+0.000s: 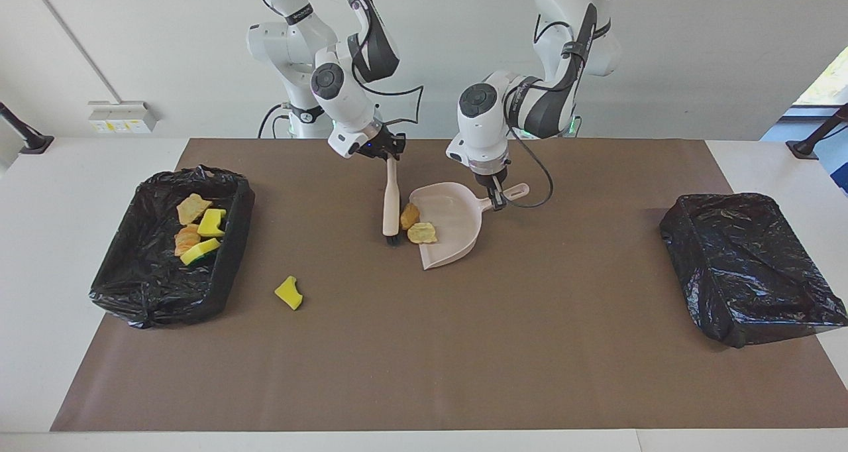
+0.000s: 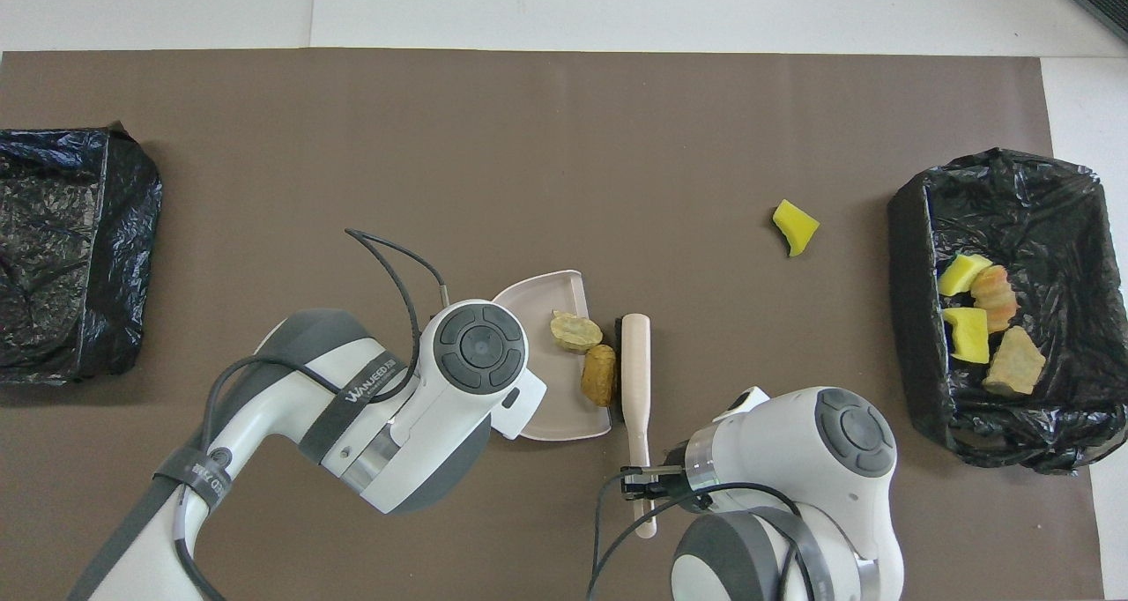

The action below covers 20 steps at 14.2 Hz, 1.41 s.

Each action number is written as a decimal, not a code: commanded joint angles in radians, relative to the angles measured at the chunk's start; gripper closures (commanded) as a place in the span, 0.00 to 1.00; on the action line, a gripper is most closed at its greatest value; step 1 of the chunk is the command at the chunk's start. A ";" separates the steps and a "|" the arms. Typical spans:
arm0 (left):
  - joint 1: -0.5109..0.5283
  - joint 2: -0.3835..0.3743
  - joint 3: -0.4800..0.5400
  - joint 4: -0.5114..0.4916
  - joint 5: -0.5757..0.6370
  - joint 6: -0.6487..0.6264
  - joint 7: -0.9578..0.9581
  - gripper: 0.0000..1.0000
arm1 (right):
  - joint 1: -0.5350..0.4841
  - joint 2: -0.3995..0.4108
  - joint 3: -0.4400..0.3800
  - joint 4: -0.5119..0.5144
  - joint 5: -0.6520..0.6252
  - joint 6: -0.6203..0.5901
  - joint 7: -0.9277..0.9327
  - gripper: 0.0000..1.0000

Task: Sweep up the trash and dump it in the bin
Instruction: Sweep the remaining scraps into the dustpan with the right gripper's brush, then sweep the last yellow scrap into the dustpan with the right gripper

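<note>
brown mat (image 1: 464, 346), wall socket (image 1: 122, 117)

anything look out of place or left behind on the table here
One yellow sponge scrap lies alone on the brown mat, beside the bin holding four scraps, apart from the brush and the dustpan. Two bread-like lumps sit at the dustpan's mouth. The other bin looks empty.
</note>
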 commanded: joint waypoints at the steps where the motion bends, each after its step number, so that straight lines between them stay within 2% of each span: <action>1: -0.003 -0.030 0.009 -0.047 0.014 0.038 -0.013 1.00 | -0.009 0.062 0.023 0.076 0.110 0.024 0.017 1.00; 2: -0.002 -0.030 0.009 -0.047 0.014 0.042 -0.014 1.00 | -0.009 0.072 0.025 0.092 0.110 0.020 0.028 1.00; 4: 0.008 -0.029 0.009 -0.050 0.013 0.044 -0.013 1.00 | -0.015 0.037 0.017 0.113 0.083 -0.028 0.038 1.00; 7: 0.037 -0.019 0.009 -0.045 -0.007 0.052 -0.004 1.00 | -0.020 -0.045 0.003 0.142 -0.209 -0.158 0.094 1.00; 9: 0.060 -0.015 0.009 -0.044 -0.036 0.065 -0.011 1.00 | -0.025 -0.056 -0.013 0.181 -0.413 -0.238 0.092 1.00; 11: 0.069 0.011 0.012 -0.001 -0.050 0.059 -0.016 1.00 | -0.029 -0.045 -0.035 0.190 -0.593 -0.252 0.021 1.00; 13: 0.078 0.031 0.012 0.044 -0.052 0.045 -0.059 1.00 | -0.051 0.030 -0.110 0.205 -0.746 -0.209 -0.120 1.00; 15: 0.078 0.056 0.015 0.091 -0.058 0.032 -0.068 1.00 | -0.052 0.151 -0.234 0.303 -0.961 -0.181 -0.156 1.00; 18: 0.092 0.144 0.021 0.218 -0.114 -0.025 -0.094 1.00 | -0.054 0.252 -0.319 0.418 -1.084 -0.179 -0.202 1.00; 20: 0.097 0.163 0.021 0.242 -0.115 -0.027 -0.105 1.00 | -0.054 0.318 -0.342 0.431 -1.140 -0.148 -0.193 1.00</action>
